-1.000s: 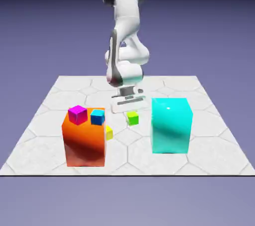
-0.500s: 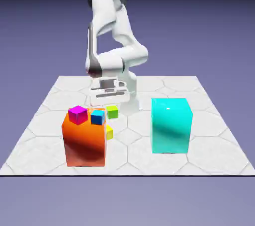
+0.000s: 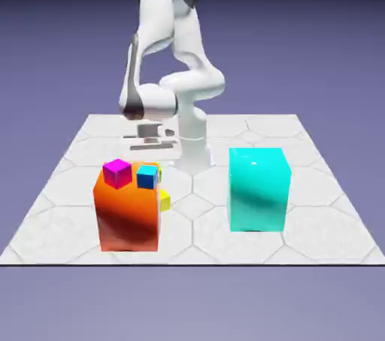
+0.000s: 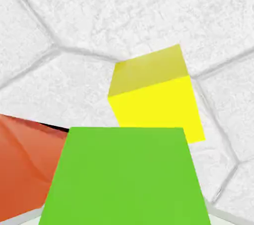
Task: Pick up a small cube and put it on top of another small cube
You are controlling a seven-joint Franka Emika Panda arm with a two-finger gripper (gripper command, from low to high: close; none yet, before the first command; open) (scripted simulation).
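In the hand view the lime-green small cube (image 4: pixel 124 177) fills the lower middle and hides both fingertips. My gripper (image 3: pixel 156 161) is shut on it. In the exterior view the gripper hangs just behind the orange block's top, and only a sliver of the small cube (image 3: pixel 159 173) shows past the blue cube. That tiny blue cube (image 3: pixel 147 176), the other small cube, sits on top of the orange block (image 3: pixel 128 215), towards the exterior view's right. The held cube is close behind the blue cube and not resting on it.
A magenta cube (image 3: pixel 117 173) shares the orange block's top, to the exterior view's left of the blue cube. A yellow small cube (image 4: pixel 156 100) lies on the table beside the orange block (image 4: pixel 25 164). A big cyan block (image 3: pixel 259 189) stands at the exterior view's right.
The arm has swung to the exterior view's left with the lime-green cube in its grip, from the gap between the big blocks to just behind the blue cube.
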